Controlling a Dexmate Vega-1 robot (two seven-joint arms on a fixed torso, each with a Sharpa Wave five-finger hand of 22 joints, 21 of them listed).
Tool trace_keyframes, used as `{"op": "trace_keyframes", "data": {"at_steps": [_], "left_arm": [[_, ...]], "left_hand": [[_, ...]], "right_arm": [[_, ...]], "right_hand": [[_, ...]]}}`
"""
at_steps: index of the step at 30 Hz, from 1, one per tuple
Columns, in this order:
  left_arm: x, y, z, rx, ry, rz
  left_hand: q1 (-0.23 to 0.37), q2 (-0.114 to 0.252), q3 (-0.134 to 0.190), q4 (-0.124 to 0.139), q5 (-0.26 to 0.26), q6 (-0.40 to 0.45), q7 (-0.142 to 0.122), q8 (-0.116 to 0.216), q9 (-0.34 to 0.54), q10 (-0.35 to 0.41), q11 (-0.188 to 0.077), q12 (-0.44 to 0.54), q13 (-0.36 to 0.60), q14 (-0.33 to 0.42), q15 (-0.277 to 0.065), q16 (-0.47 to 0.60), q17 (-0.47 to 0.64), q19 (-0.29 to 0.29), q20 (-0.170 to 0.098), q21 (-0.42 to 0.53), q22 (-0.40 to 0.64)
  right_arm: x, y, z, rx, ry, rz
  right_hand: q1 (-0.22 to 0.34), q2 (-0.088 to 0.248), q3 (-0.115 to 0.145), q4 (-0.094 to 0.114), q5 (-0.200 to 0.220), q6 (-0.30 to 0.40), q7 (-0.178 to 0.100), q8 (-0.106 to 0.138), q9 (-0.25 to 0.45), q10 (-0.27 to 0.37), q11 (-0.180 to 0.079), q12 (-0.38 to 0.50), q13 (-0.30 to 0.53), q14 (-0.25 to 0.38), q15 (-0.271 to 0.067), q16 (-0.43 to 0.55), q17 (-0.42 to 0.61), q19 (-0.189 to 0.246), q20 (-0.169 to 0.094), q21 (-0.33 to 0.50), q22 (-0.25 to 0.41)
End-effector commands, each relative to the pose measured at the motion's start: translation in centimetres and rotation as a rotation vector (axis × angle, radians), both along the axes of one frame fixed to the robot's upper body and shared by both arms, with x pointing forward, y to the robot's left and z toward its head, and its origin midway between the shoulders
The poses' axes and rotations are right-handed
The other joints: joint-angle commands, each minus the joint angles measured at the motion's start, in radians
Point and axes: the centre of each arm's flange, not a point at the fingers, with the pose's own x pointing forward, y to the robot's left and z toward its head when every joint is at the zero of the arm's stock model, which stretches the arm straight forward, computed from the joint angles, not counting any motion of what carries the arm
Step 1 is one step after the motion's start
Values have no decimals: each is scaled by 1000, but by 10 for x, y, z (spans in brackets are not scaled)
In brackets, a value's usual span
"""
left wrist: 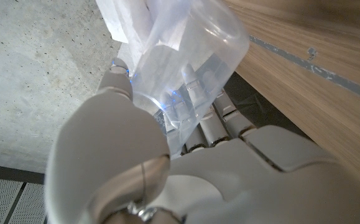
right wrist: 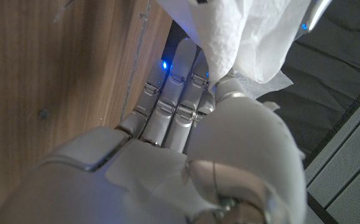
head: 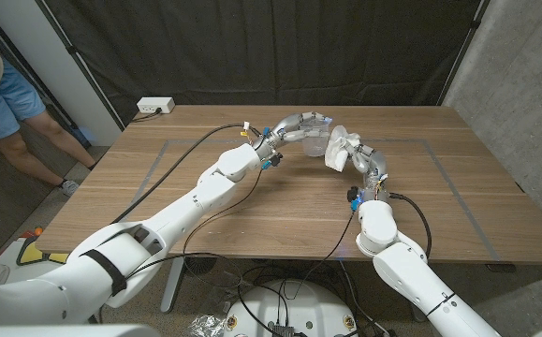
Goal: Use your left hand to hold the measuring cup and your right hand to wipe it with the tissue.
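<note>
A clear plastic measuring cup [head: 314, 139] is held above the far middle of the wooden table [head: 252, 206] by my left hand [head: 294, 124]. Through the left wrist view the cup [left wrist: 192, 62] lies against that hand's fingers [left wrist: 211, 124], with white tissue [left wrist: 127, 22] showing behind it. My right hand [head: 362, 161] grips a crumpled white tissue [head: 343, 148] and presses it against the cup's right side. In the right wrist view the tissue [right wrist: 248, 37] bunches over my right hand [right wrist: 217, 149], whose fingers [right wrist: 173, 93] reach out under it.
A white power strip [head: 155, 106] lies at the table's far left corner, and a black cable [head: 172, 159] runs across the left part of the table. A person's legs [head: 13, 112] stand beyond the left edge. Grey tape lines [head: 444, 178] mark the tabletop.
</note>
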Motion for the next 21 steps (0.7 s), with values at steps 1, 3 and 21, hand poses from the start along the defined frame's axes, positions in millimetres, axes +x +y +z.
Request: {"op": "trace_keyframes", "data": {"at_steps": [1,3,21], "left_arm": [[4,17,-3,32,-23,71],[5,22,-4,34,-23,86],[8,52,-15,105,-24,177]], "left_hand": [[7,13,8,2,5,4,1,6,2,3,-2,8,4,5,-113,5,3,-4,-4,4,5],[7,14,8,1,5,4,0,7,2,2,-1,7,4,4,-113,4,3,-3,-5,5,5],[2,1,6,-1,6,-37,-1,-9,3,-37,4,-4,6,-44,-110,-17,3,-23,-1,2,5]], "right_arm": [[-8,-16,10,-59,-81,-194],[-9,-18,12,-77,-90,-224],[-5,-26,8,-250,-70,-374]], "right_hand": [[4,2,-4,2,6,17,-10,3,4,9,2,-4,2,3,-89,5,3,-1,-45,15,-2],[4,2,-4,3,6,17,-10,2,3,8,0,-5,3,4,-89,5,4,-2,-46,19,-4],[4,0,-2,4,7,21,-15,-2,3,8,-3,-11,5,2,-90,-4,8,-9,-45,40,-22]]}}
